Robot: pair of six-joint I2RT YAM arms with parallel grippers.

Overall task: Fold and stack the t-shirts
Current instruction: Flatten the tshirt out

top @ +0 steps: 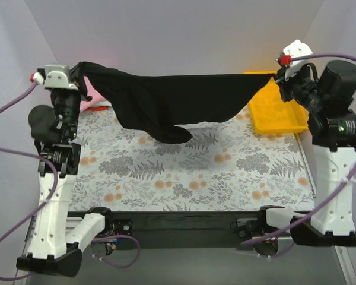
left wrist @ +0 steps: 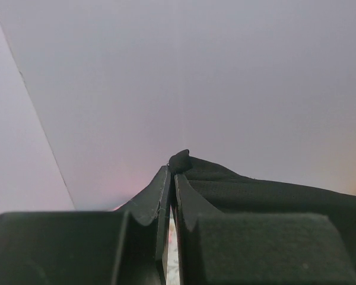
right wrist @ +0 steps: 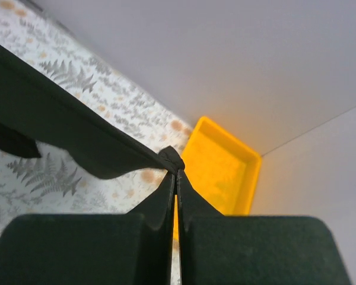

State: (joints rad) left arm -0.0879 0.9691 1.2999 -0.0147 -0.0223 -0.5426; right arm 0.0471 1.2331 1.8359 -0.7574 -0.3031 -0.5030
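Left pincer (top: pixel 81 69), right pincer (top: pixel 277 76), each clamped on black t-shirt (top: pixel 166 98) stretched aloft, yellow tray (top: pixel 277 110) far right

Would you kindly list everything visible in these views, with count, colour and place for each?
black t-shirt: one, black, stretched in the air between the two claws, its middle sagging.
pink cloth: one, pink, far left of the table, mostly hidden behind the left arm.
orange-red cloth edge: one, orange-red, just beside the pink cloth.
tray: one, yellow, far right of the table.
table cover: one, pale with grey ferns and orange flowers.
cables: several, purple, trailing from both arms.
left claw: one, black, shut on a shirt corner.
right claw: one, black, shut on the opposite corner.
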